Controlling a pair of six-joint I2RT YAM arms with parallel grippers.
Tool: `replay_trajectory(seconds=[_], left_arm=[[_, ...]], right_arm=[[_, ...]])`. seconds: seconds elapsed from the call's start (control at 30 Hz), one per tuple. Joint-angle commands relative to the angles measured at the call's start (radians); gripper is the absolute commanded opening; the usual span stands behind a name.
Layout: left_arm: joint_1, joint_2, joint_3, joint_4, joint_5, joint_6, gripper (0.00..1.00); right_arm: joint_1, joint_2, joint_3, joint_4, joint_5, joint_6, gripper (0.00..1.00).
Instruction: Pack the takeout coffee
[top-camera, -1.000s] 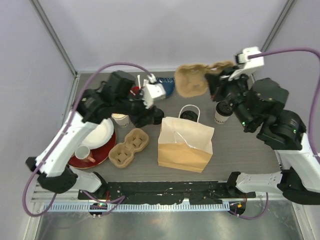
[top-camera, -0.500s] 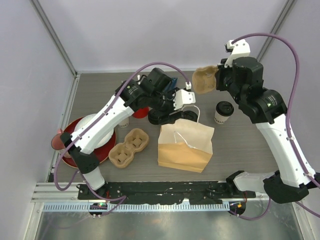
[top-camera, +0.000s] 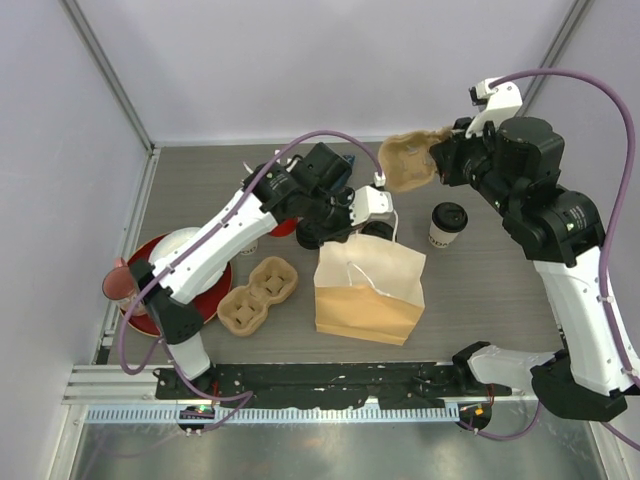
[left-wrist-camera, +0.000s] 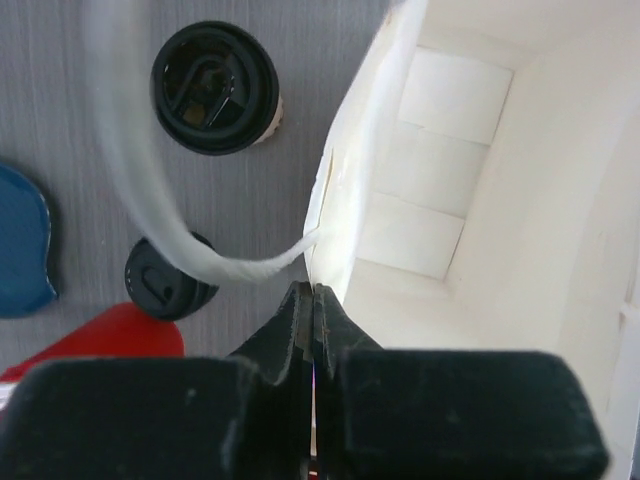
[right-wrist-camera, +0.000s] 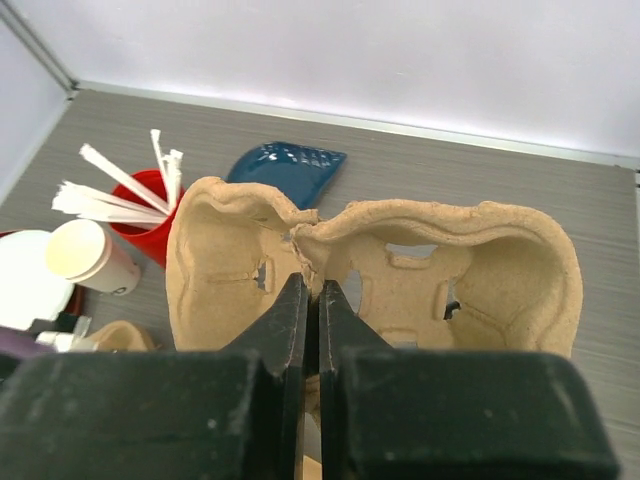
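**BAG GRIPPED AT RIM, CARRIER HELD ALOFT**

Left gripper (left-wrist-camera: 312, 300): jaws pressed flat together on the top edge of the bag (top-camera: 370, 290), right beside the root of its handle loop. Bag upright on the table (top-camera: 480, 290), mouth open.

Right gripper (right-wrist-camera: 312, 290): jaws pinched tight on the centre ridge of a pulp carrier (right-wrist-camera: 440, 250). Carrier raised clear of the table, beyond the bag's far right corner, pockets facing the wrist camera.

Cup (top-camera: 447, 222): upright on the table just right of the bag, black lid on, apart from both grippers.

Two more cups (left-wrist-camera: 215, 88) (left-wrist-camera: 168, 278): upright on the table outside the bag wall, lids on, in the left wrist view, with the handle loop arcing over between them.

Second carrier (top-camera: 258, 295): flat on the table left of the bag, pockets up.
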Motion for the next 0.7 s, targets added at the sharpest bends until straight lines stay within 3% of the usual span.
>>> replay_trajectory(seconds=[0.0,0.13,0.37,0.67], left_arm=[[-0.004,-0.099,-0.093,-0.027,-0.072,-0.11,0.0],[-0.004,-0.177,-0.159,0.013,-0.253,-0.272,0.0],[0.004,-0.329,-0.316,0.112,-0.387,-0.42,0.0],[0.01,-0.322,-0.336,0.147,-0.268,-0.515,0.0]], right_arm=[[-0.001,-0.015,0.069,0.006,-0.125,0.05,0.01],[-0.003,-0.003,0.111,-0.005,-0.314,0.113,0.01],[-0.001,-0.012,0.091,-0.05,-0.403,0.104,0.01],[0.028,-0.035,-0.088,-0.008,-0.604,0.147,0.01]])
